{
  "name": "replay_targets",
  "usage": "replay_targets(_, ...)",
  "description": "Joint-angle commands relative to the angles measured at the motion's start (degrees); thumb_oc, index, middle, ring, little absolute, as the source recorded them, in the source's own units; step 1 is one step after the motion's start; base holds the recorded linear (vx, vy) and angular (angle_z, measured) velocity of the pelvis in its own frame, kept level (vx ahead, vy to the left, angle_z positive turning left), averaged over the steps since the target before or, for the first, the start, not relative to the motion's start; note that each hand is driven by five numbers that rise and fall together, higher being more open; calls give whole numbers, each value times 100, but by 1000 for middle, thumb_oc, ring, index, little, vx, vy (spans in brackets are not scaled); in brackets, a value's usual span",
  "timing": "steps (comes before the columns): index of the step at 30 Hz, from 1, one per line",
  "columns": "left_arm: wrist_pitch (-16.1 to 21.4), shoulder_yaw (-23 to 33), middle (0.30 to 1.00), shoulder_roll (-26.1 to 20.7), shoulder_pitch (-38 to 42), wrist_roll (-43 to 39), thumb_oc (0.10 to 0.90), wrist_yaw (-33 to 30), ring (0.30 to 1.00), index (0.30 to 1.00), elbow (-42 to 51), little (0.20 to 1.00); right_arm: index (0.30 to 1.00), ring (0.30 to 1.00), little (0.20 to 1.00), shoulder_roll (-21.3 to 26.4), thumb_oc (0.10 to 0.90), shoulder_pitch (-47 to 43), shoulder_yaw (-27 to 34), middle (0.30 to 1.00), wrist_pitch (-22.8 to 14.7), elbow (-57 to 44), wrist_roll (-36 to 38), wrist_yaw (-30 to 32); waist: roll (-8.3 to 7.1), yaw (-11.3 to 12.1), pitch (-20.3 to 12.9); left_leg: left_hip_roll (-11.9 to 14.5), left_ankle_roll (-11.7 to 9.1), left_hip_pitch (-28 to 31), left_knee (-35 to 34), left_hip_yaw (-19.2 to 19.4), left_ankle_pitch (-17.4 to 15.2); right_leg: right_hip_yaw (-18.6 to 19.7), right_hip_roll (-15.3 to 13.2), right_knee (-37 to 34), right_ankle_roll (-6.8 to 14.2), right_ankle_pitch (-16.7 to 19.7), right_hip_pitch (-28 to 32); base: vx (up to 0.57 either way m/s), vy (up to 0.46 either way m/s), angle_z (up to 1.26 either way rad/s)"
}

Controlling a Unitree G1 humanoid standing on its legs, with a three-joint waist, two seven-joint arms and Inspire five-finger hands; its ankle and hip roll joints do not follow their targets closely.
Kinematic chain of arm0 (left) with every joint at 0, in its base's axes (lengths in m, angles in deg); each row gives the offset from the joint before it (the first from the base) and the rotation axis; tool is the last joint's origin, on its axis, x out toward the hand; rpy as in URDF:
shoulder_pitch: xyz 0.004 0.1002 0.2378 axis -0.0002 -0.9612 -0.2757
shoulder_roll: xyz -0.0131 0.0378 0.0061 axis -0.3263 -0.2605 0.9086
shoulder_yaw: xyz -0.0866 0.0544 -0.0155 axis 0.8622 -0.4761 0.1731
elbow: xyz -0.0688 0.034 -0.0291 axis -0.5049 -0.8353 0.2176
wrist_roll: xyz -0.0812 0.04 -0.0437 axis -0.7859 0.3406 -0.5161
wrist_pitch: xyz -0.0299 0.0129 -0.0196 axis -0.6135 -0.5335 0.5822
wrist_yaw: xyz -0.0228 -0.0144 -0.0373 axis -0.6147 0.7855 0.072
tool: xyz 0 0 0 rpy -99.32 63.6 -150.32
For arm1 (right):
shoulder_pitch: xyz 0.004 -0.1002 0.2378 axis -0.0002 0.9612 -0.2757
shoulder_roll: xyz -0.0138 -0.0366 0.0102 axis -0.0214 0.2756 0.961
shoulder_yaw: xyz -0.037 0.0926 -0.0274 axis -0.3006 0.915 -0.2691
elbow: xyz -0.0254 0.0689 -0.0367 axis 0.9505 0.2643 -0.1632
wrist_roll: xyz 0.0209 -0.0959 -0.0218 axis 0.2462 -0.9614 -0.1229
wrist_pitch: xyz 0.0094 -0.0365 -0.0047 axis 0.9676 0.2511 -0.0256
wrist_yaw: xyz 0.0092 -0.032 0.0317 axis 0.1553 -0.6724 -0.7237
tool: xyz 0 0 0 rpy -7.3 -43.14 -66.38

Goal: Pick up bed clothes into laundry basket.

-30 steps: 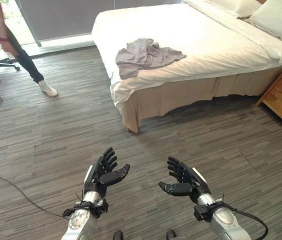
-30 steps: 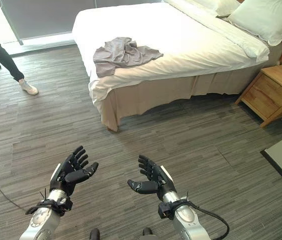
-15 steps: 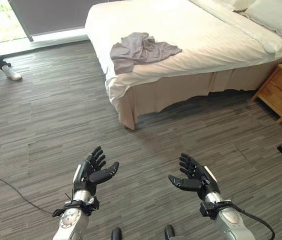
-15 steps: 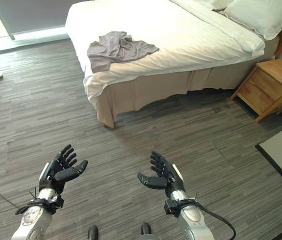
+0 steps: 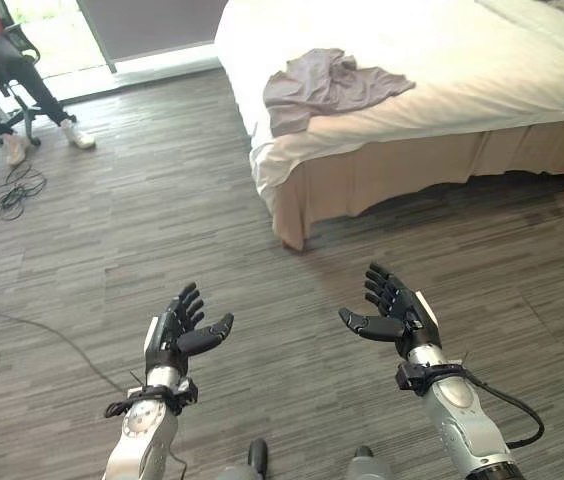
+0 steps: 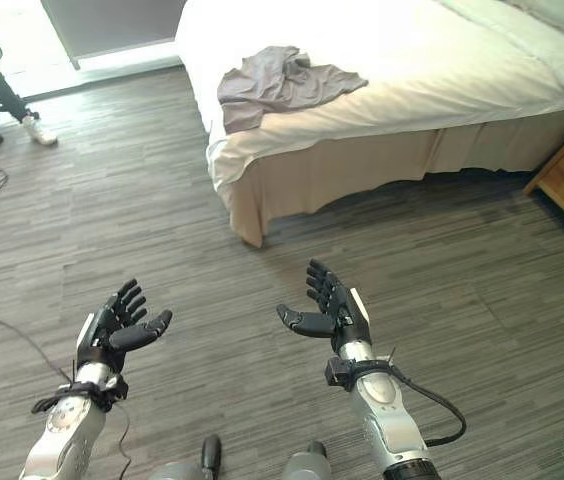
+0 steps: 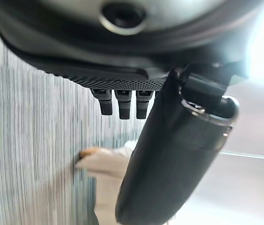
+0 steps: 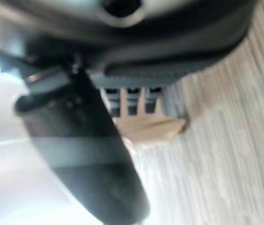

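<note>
**Approach to bed, both hands empty**

While the grey garment (image 5: 329,88) lies crumpled near the foot corner of the bed (image 5: 482,70), well apart from both hands, nothing is grasped yet. Left robot hand (image 5: 180,333) and right robot hand (image 5: 394,314) hover over the wood-look floor (image 5: 142,240), fingers spread, palms facing inward. No laundry basket visible. Judgement: close in on the bed corner first, then reach over the mattress edge and gather the bunched cloth at its thickest fold. A seated person (image 5: 2,70) is far left; keep clear.
</note>
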Motion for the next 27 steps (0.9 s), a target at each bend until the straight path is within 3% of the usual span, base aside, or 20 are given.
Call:
replay_targets(1, 727, 312, 900, -443, 329, 27, 800, 87, 900, 900, 682, 900, 900, 900, 900, -157, 800, -189, 77, 900, -520, -535, -42, -44, -158, -42, -268, 13, 52, 511, 60, 235, -904, -48, 261, -221, 5, 414, -699, 288, -27, 6)
replay_targets(3, 747, 229, 900, -458, 455, -143, 800, 190, 900, 900, 728, 900, 900, 900, 900, -112, 800, -9, 227, 900, -549, -536, 7, -67, -200, -339, -254, 25, -71, 1011, -174, 36, -1157, -156, 315, -1276, 74, 489, -1009, 565, -115, 22)
replay_targets(4, 770, 158, 900, -491, 652, -182, 800, 209, 900, 900, 661, 900, 900, 900, 900, -65, 800, 146, 342, 900, -569, -495, 17, -51, -300, -619, -277, 45, -214, 1408, -339, -133, -1371, -106, 295, -2437, 268, 694, -1221, 809, -191, 46)
replay_targets(5, 794, 111, 900, -508, 806, -180, 800, 193, 900, 900, 596, 900, 900, 900, 900, -75, 800, 194, 385, 900, -583, -435, 34, -40, -269, -758, -269, 162, -281, 1661, -417, -227, -1493, -178, 380, -2894, 337, 802, -1216, 771, -201, 65)
replay_targets(7, 865, 41, 900, -481, 965, -138, 800, 181, 900, 900, 541, 900, 900, 900, 900, -110, 800, 318, 456, 900, -613, -410, -4, -26, -246, -937, -342, 411, -394, 2086, -485, -321, -1742, -458, 405, -3243, 406, 928, -1233, 571, -230, 80)
replay_targets(9, 905, 35, 900, -357, 913, -250, 800, 237, 900, 900, 597, 900, 900, 900, 900, -50, 800, 451, 458, 900, -608, -428, 4, -74, -285, -942, -553, 560, -559, 2061, -217, -275, -1733, -498, 417, -3142, 287, 982, -982, 522, -269, 76)
replay_targets(11, 953, -41, 900, -186, 829, -436, 800, 202, 900, 900, 635, 900, 900, 900, 900, 13, 800, 407, 404, 900, -608, -308, 48, -92, -217, -990, -750, 713, -850, 1786, 801, -314, -769, -359, 684, -2843, 56, 931, -819, 507, -261, 62)
replay_targets(12, 952, -51, 900, -69, 825, -539, 800, 151, 900, 900, 597, 900, 900, 900, 900, 75, 800, 328, 318, 900, -612, -260, 48, -136, -290, -962, -812, 694, -957, 1351, 1720, -360, 39, -302, 686, -2815, -121, 799, -582, 492, -299, -1)
replay_targets(13, 927, -76, 900, -31, 825, -590, 800, 129, 900, 900, 602, 900, 900, 900, 900, 146, 800, 280, 280, 900, -611, -203, 78, -88, -315, -869, -797, 732, -1009, 922, 2605, -218, 368, -326, 763, -2823, -246, 621, -301, 541, -393, -23)
replay_targets(14, 880, -67, 900, -13, 844, -678, 800, 139, 900, 900, 672, 900, 900, 900, 900, 165, 800, 202, 246, 900, -657, -202, 270, -53, -441, -783, -735, 750, -961, 567, 3381, -28, 613, -358, 814, -2893, -454, 461, 39, 562, -458, -37)
replay_targets(15, 862, -102, 900, -50, 862, -670, 800, 178, 900, 900, 751, 900, 900, 900, 900, 186, 800, 180, 230, 900, -669, -211, 411, -68, -552, -656, -659, 765, -831, 270, 3955, 135, 606, -320, 875, -2967, -585, 345, 355, 542, -472, -21)
replay_targets(16, 858, -131, 900, -87, 878, -570, 800, 171, 900, 900, 796, 900, 900, 900, 900, 196, 800, 148, 224, 900, -671, -189, 449, -54, -669, -492, -564, 592, -760, -136, 4393, 220, 349, -222, 861, -3052, -650, 214, 651, 500, -397, -30)
replay_targets(17, 861, -142, 900, -111, 918, -492, 800, 150, 900, 900, 821, 900, 900, 900, 900, 237, 800, 106, 228, 900, -672, -190, 414, -26, -740, -343, -470, 595, -721, -636, 4548, 369, 229, -183, 847, -3130, -644, 146, 907, 545, -306, -26)
replay_targets(19, 893, -104, 900, -97, 955, -609, 800, 161, 900, 900, 771, 900, 900, 900, 900, 360, 800, -51, 232, 900, -659, -181, 340, 74, -788, -90, -402, 709, -714, -1258, 4189, 641, 130, -107, 868, -3258, -618, 0, 1297, 603, -145, -17)
replay_targets(20, 921, -52, 900, -95, 936, -717, 800, 195, 900, 900, 703, 900, 900, 900, 900, 356, 800, -114, 285, 900, -731, -224, 418, 52, -684, 15, -483, 1105, -761, -1563, 2884, 951, 359, -171, 943, -3306, -550, -200, 1549, 519, -11, -15)
replay_targets(21, 925, -59, 900, -92, 927, -721, 800, 200, 900, 900, 700, 900, 900, 900, 900, 361, 800, -100, 288, 900, -732, -225, 422, 48, -696, 56, -466, 1106, -772, -1475, 2836, 997, 342, -137, 934, -3317, -551, -216, 1594, 801, 109, -14)
replay_targets(22, 941, 4, 900, -125, 847, -669, 800, 148, 900, 900, 632, 900, 900, 900, 900, 350, 800, -90, 303, 900, -738, -279, 305, 54, -550, 239, -499, 1202, -785, -1551, 1629, 981, 513, -29, 1003, -3346, -488, -442, 1838, 417, 84, -29)
replay_targets(23, 942, 0, 900, -121, 841, -667, 800, 146, 900, 900, 631, 900, 900, 900, 900, 352, 800, -81, 302, 900, -737, -281, 301, 56, -575, 250, -486, 1178, -791, -1466, 1552, 1010, 520, -19, 977, -3342, -488, -470, 1875, 596, 141, -43)
replay_targets(25, 981, 182, 900, -115, 711, -619, 800, 23, 900, 900, 563, 900, 900, 900, 900, 347, 800, -83, 260, 900, -730, -266, 123, 66, -426, 476, -545, 977, -883, -1402, 305, 561, 890, 170, 1076, -3435, -423, -688, 2276, 552, 118, -42)
replay_targets(27, 1047, 385, 900, -137, 609, -585, 800, -50, 900, 900, 613, 900, 900, 900, 900, 315, 800, -139, 199, 900, -721, -219, 58, 55, -355, 659, -585, 893, -1043, -1463, -273, 49, 1059, 451, 1098, -3493, -386, -830, 2581, 546, 125, -52)
